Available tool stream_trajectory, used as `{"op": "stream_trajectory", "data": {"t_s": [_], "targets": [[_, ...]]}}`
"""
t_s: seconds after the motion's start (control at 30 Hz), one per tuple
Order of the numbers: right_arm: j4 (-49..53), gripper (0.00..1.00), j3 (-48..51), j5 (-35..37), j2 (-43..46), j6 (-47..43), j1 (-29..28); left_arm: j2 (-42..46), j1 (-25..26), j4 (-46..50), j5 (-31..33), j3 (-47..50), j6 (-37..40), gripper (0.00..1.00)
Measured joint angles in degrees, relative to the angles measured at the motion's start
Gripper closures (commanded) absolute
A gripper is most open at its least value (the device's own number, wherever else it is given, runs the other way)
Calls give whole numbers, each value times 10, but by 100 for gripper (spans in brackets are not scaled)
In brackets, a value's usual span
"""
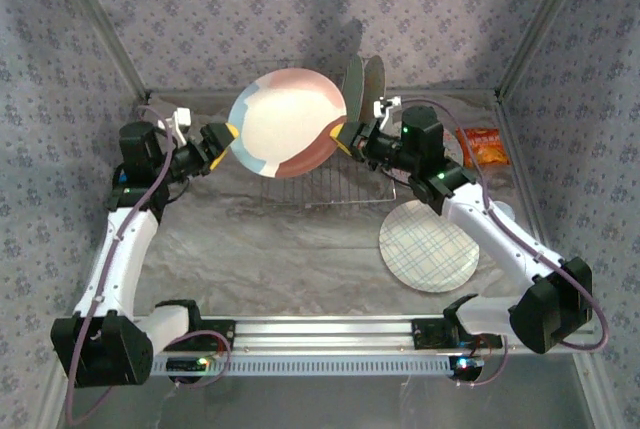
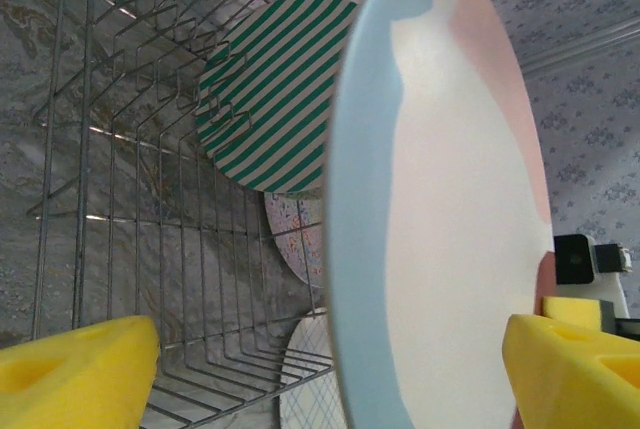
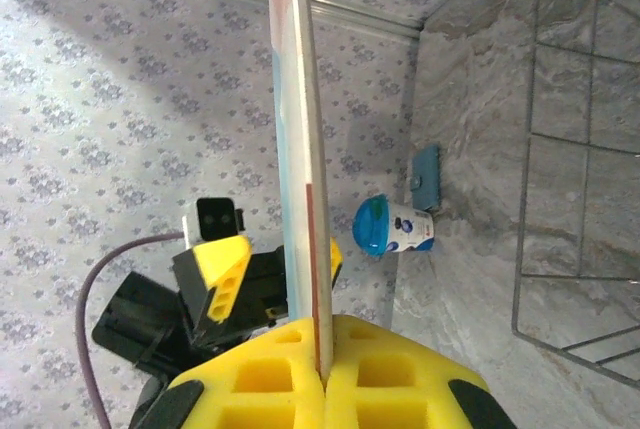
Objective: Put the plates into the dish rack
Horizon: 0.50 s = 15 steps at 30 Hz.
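Note:
The cream plate (image 1: 288, 121) with rust-red and light-blue sections is held upright above the dish rack (image 1: 312, 185). My right gripper (image 1: 340, 139) is shut on its right rim; the right wrist view has the plate (image 3: 297, 149) edge-on, pinched between the yellow pads (image 3: 325, 364). My left gripper (image 1: 226, 146) stands open at the left rim, a jaw on either side of the plate (image 2: 450, 249) with a gap. A green-striped plate (image 2: 275, 99) and another plate (image 2: 295, 234) stand in the rack (image 2: 130, 199); a floral plate lies flat to the right. The pale plaid plate (image 1: 428, 245) lies flat on the table.
An orange snack packet (image 1: 482, 144) lies at the back right by the wall. A blue-and-white cup (image 3: 395, 226) stands upright at the foot of the left wall. Patterned walls close in the back and both sides.

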<state>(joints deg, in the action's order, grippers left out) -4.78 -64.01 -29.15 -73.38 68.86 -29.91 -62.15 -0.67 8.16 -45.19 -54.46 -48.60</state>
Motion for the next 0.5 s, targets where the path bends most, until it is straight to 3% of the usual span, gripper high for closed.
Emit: {"op": "stream_trajectory", "data": {"t_s": [0.23, 0.4, 0.5], "targets": [[-29, 100, 0, 2, -17, 10, -21, -3, 0, -35, 3, 5, -31, 33], [-41, 100, 0, 4, -39, 20, -29, -3, 0, -63, 11, 12, -55, 62], [-51, 100, 1, 5, -43, 26, -29, -3, 0, -71, 14, 17, -67, 70]]}}
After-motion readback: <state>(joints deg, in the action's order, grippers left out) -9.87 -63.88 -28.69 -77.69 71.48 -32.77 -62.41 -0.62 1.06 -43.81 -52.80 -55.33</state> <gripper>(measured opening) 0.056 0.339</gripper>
